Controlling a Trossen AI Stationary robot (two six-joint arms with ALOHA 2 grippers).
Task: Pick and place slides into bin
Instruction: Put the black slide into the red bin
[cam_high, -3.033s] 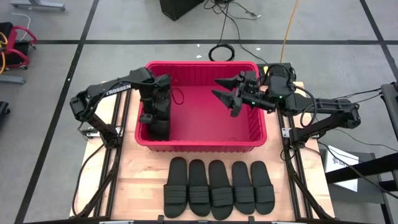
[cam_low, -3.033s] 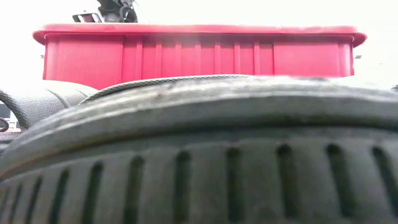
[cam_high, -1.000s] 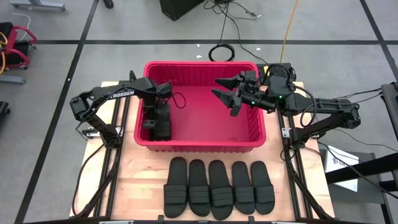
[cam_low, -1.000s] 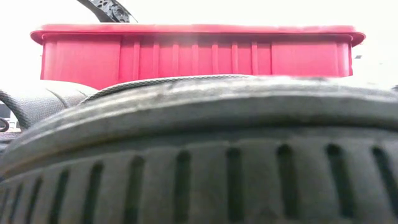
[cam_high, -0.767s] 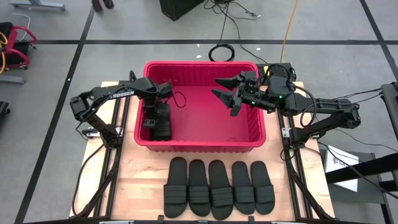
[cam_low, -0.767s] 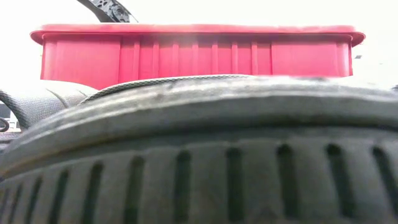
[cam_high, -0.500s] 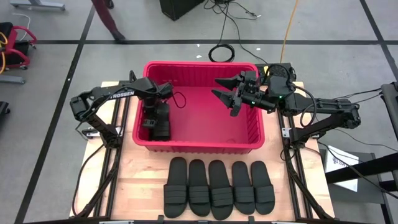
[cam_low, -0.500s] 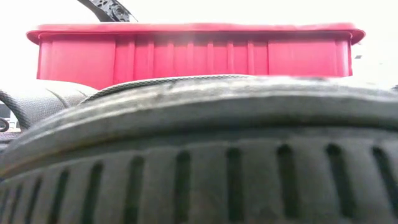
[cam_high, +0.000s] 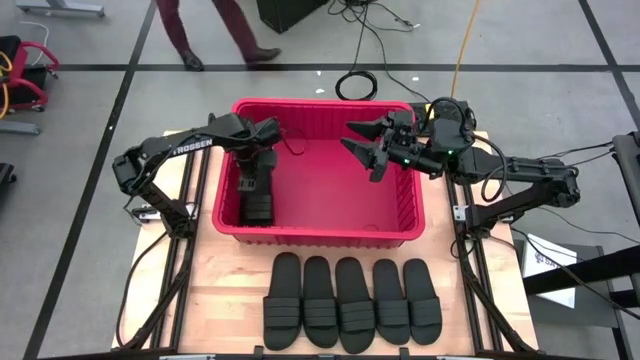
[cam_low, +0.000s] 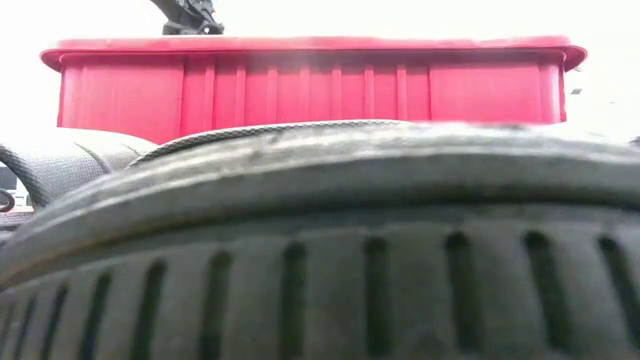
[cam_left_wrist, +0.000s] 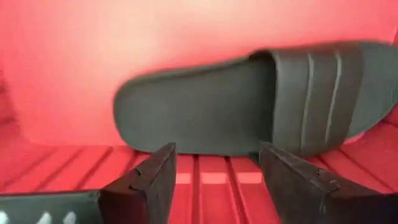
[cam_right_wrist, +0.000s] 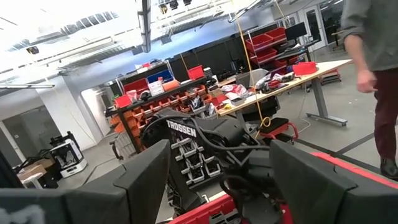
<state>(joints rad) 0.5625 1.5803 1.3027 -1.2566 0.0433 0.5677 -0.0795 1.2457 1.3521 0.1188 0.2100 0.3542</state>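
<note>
My left gripper is inside the bin, at the left of centre in the high view. Its jaws are spread with nothing between them. In the left wrist view, one slide lies on the bin floor just beyond my left fingertips, apart from them. It lies flat, its side edge by the red wall and its ribbed strap toward the frame's right.

My right gripper hangs over the bin's upper right area in the high view. Its jaws are also spread and empty. In the right wrist view, the right gripper faces the room, where a person stands at the frame's right edge.

Five more slides lie side by side in a row on the wooden table, at the lower centre of the high view, well apart from both grippers.

Materials: the slides are matte black, each with a flat oval sole and a wide strap with raised ribs. The bin is red plastic, rectangular, with ribbed walls and a smooth floor. In the low view, a slide's grooved edge fills the foreground, with the bin's wall behind it.
</note>
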